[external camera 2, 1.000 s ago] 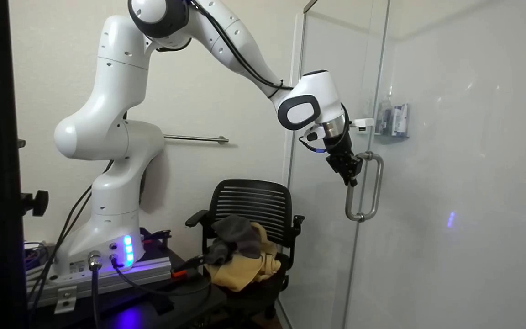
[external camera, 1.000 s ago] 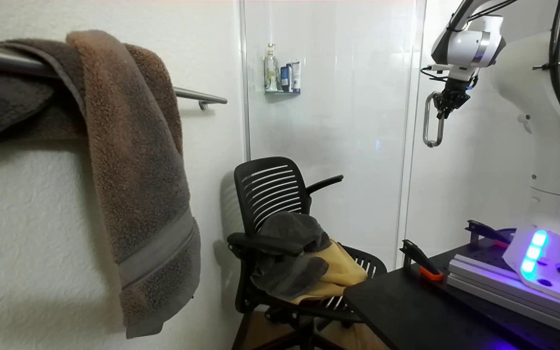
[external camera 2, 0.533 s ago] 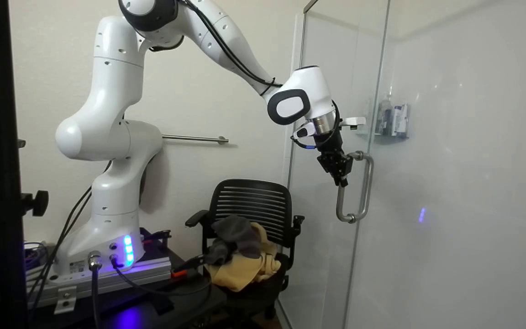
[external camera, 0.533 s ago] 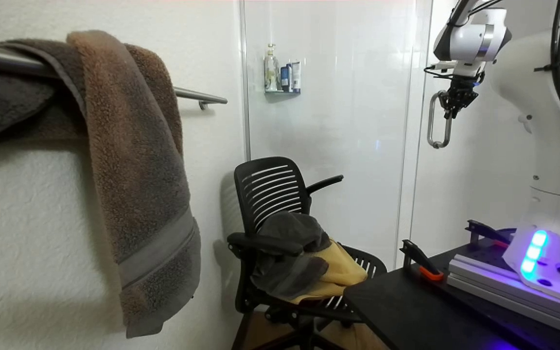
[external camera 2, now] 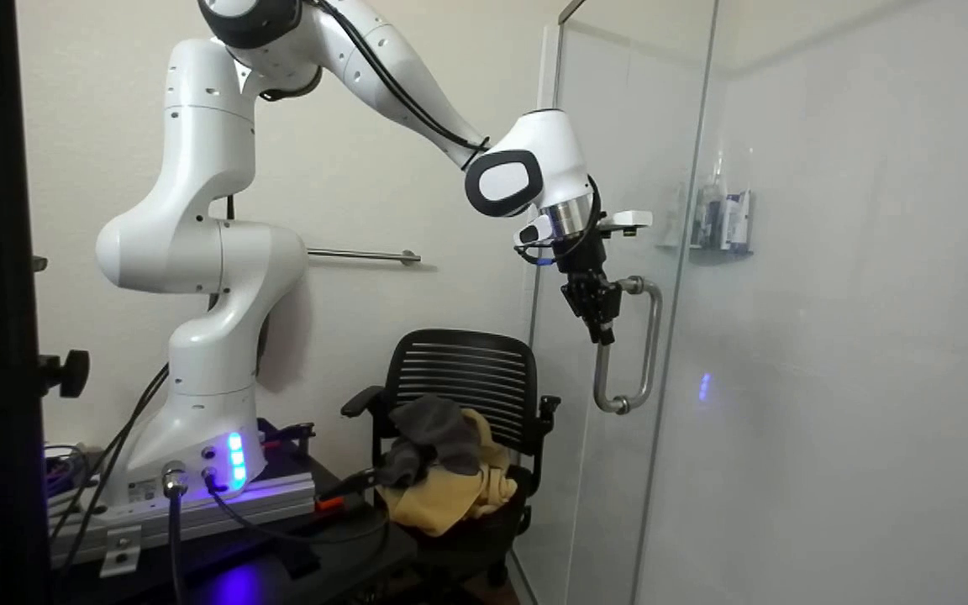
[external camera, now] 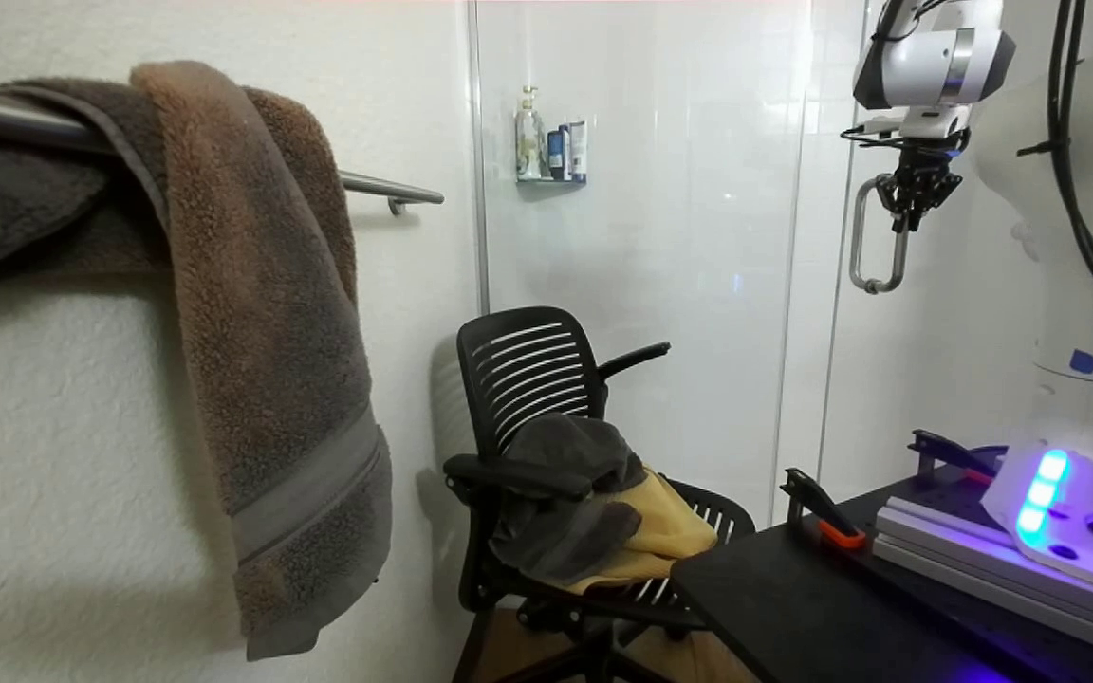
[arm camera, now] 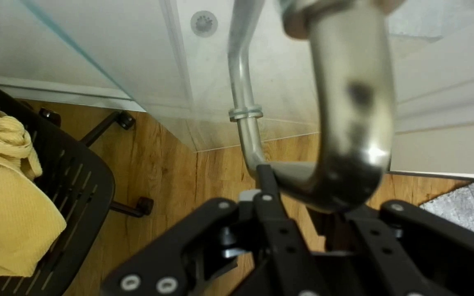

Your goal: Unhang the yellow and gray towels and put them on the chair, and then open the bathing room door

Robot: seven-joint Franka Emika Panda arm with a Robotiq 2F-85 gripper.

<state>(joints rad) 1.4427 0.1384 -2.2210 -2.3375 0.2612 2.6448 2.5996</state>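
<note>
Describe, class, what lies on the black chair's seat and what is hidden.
On the chair lie a gray towel and a yellow towel, crumpled together, the gray partly over the yellow. The part of the chair beneath them and their inner folds are hidden.

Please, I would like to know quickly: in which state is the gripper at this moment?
Gripper: closed, holding the handle.
</note>
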